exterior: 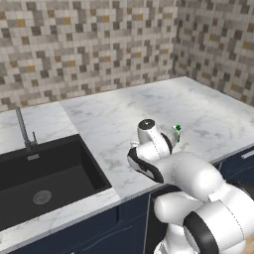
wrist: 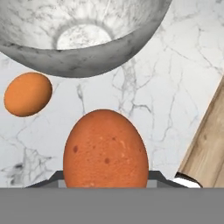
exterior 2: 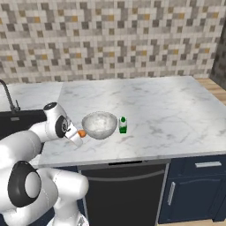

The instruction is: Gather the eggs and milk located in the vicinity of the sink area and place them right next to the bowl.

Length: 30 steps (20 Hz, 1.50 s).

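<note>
A large orange-brown egg (wrist: 105, 148) is pinched between the fingers. A second egg (wrist: 28, 94) lies on the marble table (wrist: 166, 87), just beside the bowl (wrist: 83, 39).

bowl (exterior 2: 99, 125) on counter (exterior 2: 176, 110) | milk (exterior 2: 123, 125) beside bowl | egg (exterior 2: 81, 133) touching bowl

Lighting: bright, even, diffuse across all views; source direction unclear, possibly overhead. Marble counter (exterior 2: 176, 114) evenly lit, no glare. Shadows: faint, soft under bowl (exterior 2: 99, 125) and milk (exterior 2: 123, 125); black sink basin (exterior: 44, 183) darkest zone, drain readable. Highlights: soft sheen on white arm shells. Sharpness: rendered look, no motion blur; tile wall (exterior: 89, 49) slightly pixelated. Hand view: near egg (wrist: 105, 151) large, speckle crisp; far egg (wrist: 28, 94) smooth-shaded; bowl rim stretched at top edge.
</note>
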### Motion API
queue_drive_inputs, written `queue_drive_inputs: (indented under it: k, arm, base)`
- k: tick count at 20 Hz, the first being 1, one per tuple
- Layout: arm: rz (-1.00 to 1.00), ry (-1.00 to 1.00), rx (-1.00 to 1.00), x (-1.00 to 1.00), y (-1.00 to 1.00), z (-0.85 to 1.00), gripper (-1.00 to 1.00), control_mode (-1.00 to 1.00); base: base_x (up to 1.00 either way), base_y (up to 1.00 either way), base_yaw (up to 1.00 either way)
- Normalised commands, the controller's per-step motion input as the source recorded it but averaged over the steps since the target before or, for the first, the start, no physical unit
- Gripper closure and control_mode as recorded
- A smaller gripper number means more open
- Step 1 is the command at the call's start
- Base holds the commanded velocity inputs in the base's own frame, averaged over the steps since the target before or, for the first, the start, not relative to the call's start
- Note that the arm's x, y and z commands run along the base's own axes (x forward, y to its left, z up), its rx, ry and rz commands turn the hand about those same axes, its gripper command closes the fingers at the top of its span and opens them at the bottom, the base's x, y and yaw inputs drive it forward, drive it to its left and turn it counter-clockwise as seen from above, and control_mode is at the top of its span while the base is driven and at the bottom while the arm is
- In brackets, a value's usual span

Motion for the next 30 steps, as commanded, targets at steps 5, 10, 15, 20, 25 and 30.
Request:
queue_drive_inputs:
  k: [5,10,15,20,25,30]
  arm:
    - [0.03,-0.01,0.0,0.0,0.0,-0.07,1.0,-1.0]
    - [0.0,0.03,0.0,0.04,-0.13,-0.29,1.0,-1.0]
    - [0.02,0.0,0.0,0.12,-0.3,-0.16,1.0,-1.0]
    - [0.06,0.0,0.0,0.15,-0.26,0.0,1.0,-1.0]
    - [0.08,0.0,0.0,0.31,-0.14,-0.01,1.0,-1.0]
    - [0.06,0.0,0.0,0.18,0.0,-0.02,1.0,-1.0]
  base:
    - [0.0,0.0,0.0]
    - [0.0,0.0,0.0]
    - [0.0,0.0,0.0]
    - [0.0,0.0,0.0]
    - [0.0,0.0,0.0]
    - [0.0,0.0,0.0]
